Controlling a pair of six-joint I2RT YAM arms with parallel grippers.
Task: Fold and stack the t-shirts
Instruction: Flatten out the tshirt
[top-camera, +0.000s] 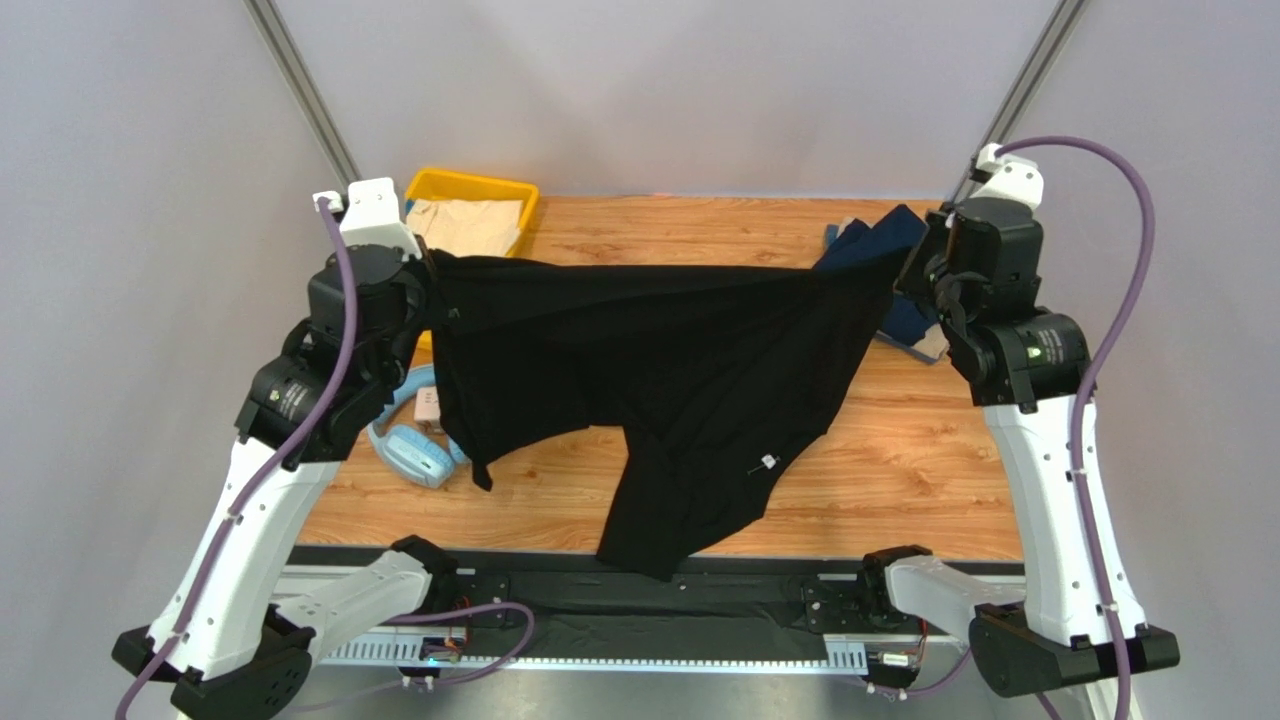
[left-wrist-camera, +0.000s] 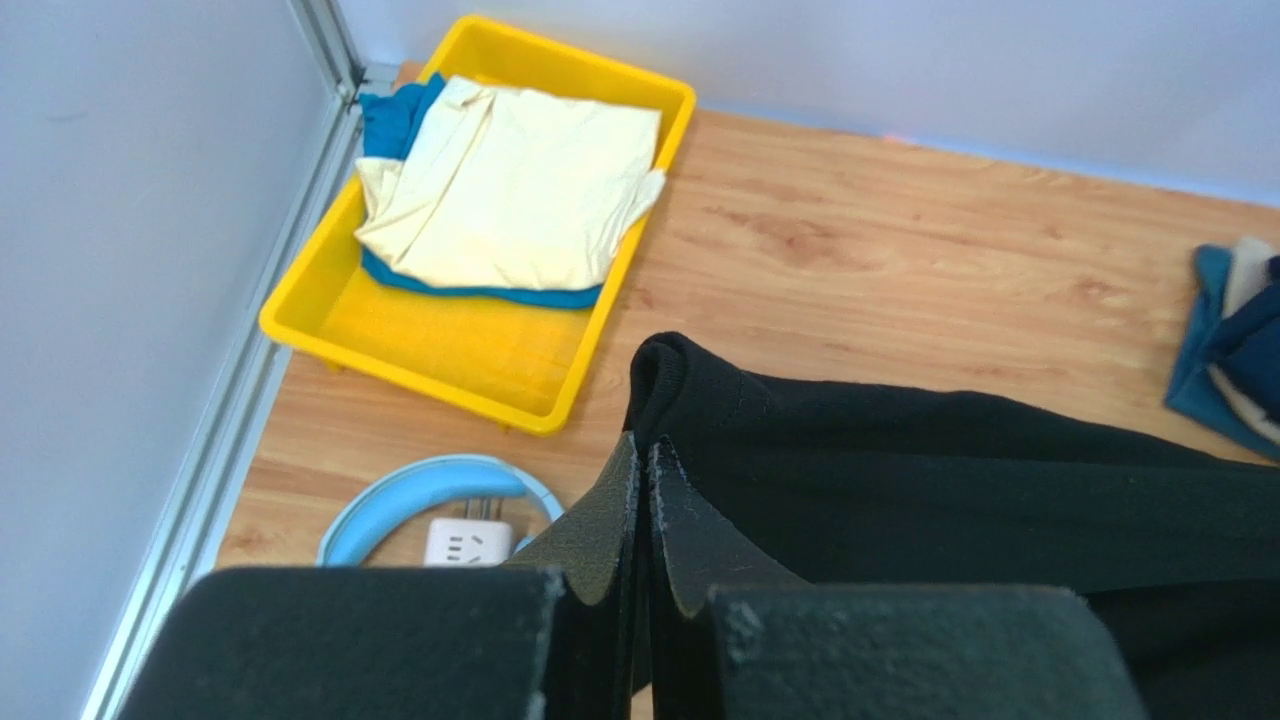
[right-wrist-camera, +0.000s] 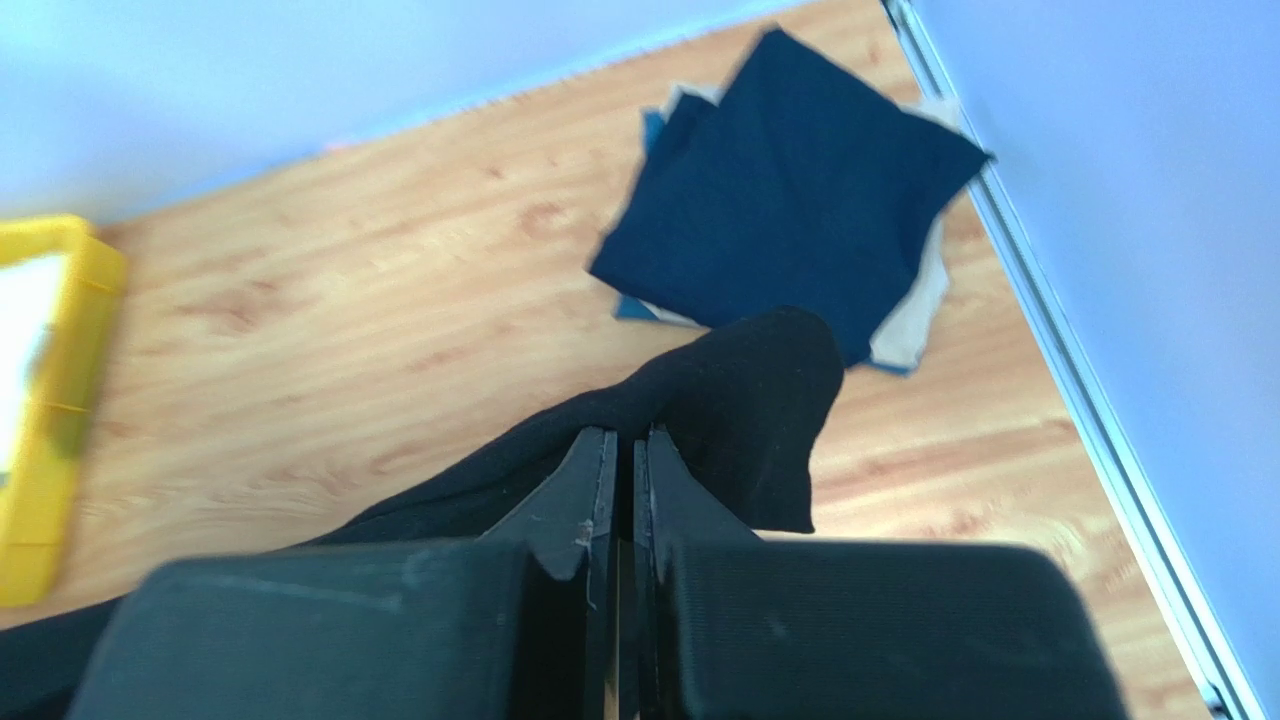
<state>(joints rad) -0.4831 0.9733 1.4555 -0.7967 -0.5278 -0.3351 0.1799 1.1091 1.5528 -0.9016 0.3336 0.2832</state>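
A large black t-shirt (top-camera: 676, 375) hangs stretched in the air between my two arms, its lower part drooping toward the table's near edge. My left gripper (left-wrist-camera: 649, 447) is shut on its left corner (left-wrist-camera: 691, 375); in the top view that gripper (top-camera: 439, 278) sits at the cloth's upper left. At the upper right, my right gripper (right-wrist-camera: 628, 438) is shut on the other corner (right-wrist-camera: 751, 375), also seen from above (top-camera: 911, 270). A folded navy t-shirt (right-wrist-camera: 781, 188) tops a small pile at the back right. A cream t-shirt (left-wrist-camera: 511, 188) lies in the yellow tray.
The yellow tray (left-wrist-camera: 451, 353) stands at the back left corner, with a blue garment under the cream one. Light-blue headphones (left-wrist-camera: 406, 503) and a white plug (left-wrist-camera: 466, 540) lie on the wood below my left gripper. Metal rails border both table sides.
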